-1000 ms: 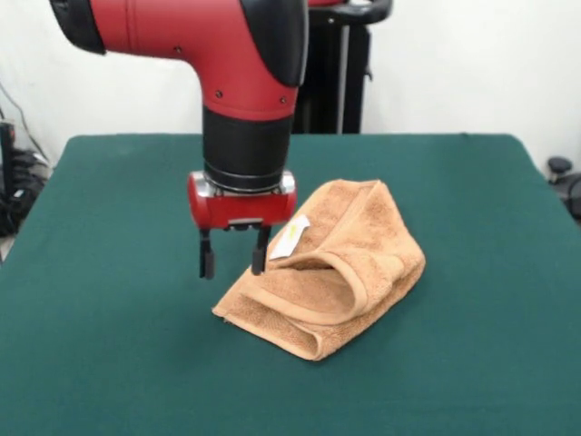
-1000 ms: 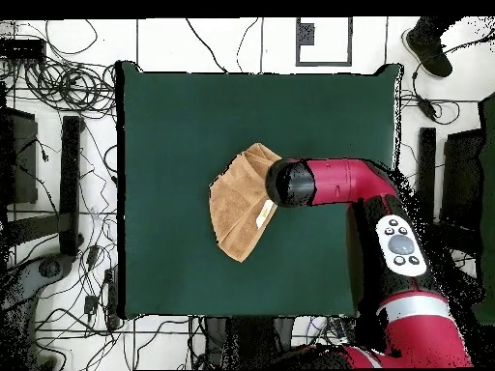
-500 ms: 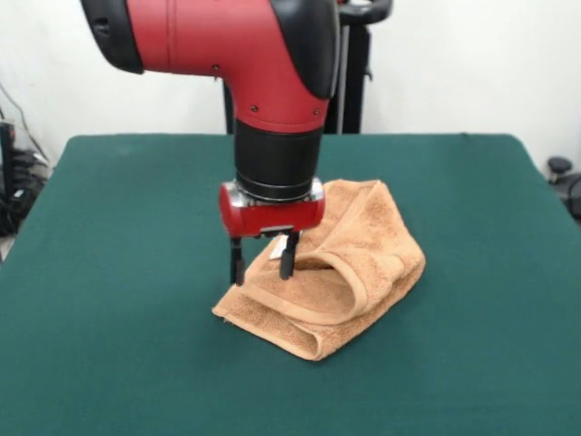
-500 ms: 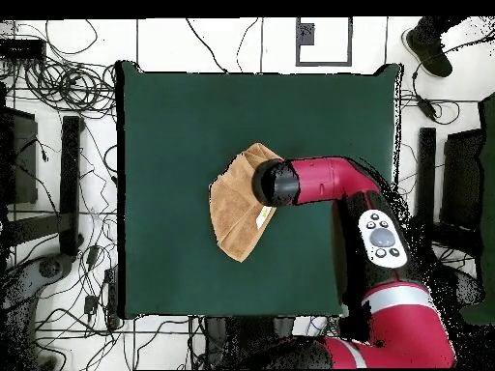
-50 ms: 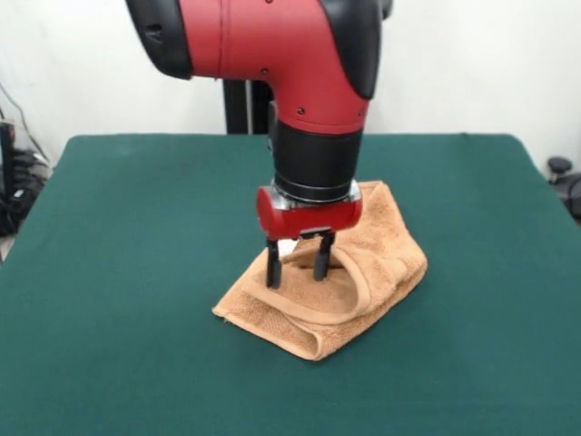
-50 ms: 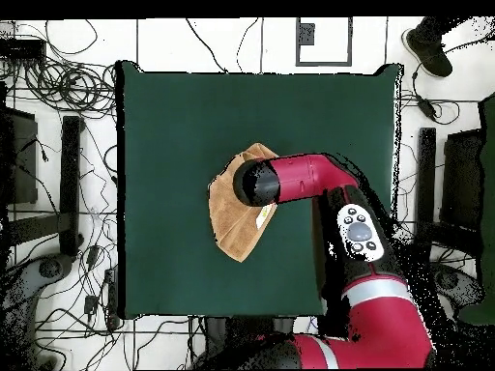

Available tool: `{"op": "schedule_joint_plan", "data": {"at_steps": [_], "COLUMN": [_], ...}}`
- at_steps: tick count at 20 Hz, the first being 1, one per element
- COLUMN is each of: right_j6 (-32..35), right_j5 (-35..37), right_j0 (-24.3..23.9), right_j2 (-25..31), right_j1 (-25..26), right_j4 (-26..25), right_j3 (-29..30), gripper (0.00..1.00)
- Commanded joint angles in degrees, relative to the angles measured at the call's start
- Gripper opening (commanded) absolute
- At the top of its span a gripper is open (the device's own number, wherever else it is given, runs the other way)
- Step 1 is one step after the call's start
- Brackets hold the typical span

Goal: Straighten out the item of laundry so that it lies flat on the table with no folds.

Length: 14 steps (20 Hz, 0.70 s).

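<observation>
A green table [image 5: 109,272] fills the front view, a white wall behind it; in the overhead view, cables lie on the floor around it. The towel [image 5: 381,263] lies near the table's middle, folded over itself, with a thick rolled hem curving across its top. The arm [image 5: 318,91] comes straight down over the towel. Its gripper [image 5: 297,268] has its two dark fingers [image 5: 272,270] spread apart, tips down on or just above the towel's folded layers, holding nothing.

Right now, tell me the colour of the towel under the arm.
Tan-orange; the towel shows best in the front view.
</observation>
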Motion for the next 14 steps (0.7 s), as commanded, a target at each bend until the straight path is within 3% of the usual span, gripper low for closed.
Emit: {"op": "schedule_joint_plan", "data": {"at_steps": [1,9,14], "right_j6": [5.6,8.8,10.7], "right_j5": [-4.7,-9.7,-9.1], "right_j0": [2.5,4.0,5.0], "right_j2": [1.8,-0.6,-2.0], "right_j1": [2.1,4.9,4.9], "right_j4": [-0.5,-1.0,1.3], "right_j3": [0.7,1.4,2.2], "gripper": [1.00,1.00,1.00]}}
